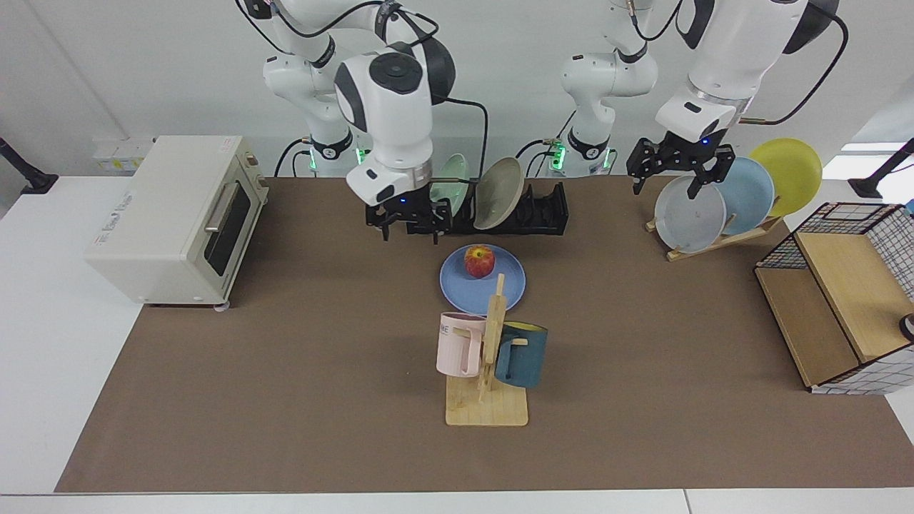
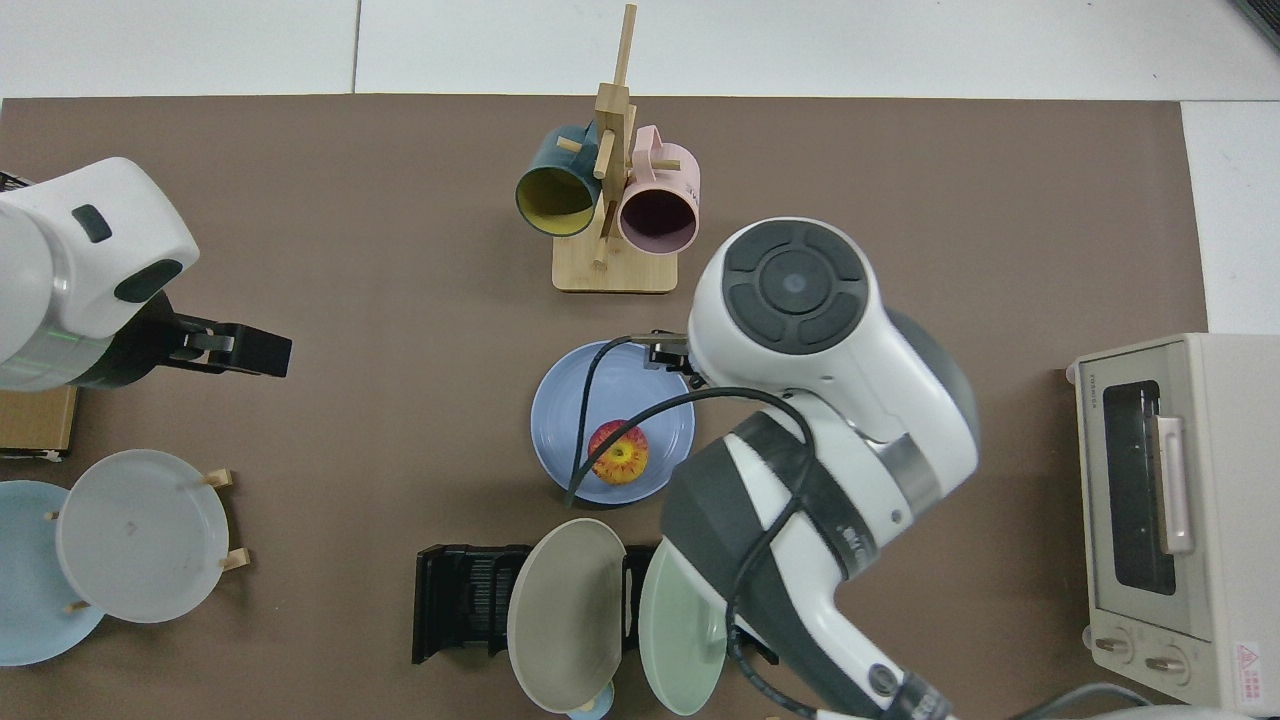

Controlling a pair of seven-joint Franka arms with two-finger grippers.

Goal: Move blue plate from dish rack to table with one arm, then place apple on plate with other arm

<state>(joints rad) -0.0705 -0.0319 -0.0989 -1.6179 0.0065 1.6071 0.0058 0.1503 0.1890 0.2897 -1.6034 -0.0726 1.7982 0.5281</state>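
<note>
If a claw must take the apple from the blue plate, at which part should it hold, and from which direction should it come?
Probably from straight above, closing on the round sides of the apple at its widest part. It sits stem up on the blue plate, which lies flat on the table, so the top is free. The raised rim makes a low side approach awkward, and the mug stand is close on the camera side.

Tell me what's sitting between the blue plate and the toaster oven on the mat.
Nothing rests there. In the facing view, only bare brown mat runs from the blue plate to the toaster oven; the right gripper hangs above that stretch, near the dish rack.
</note>
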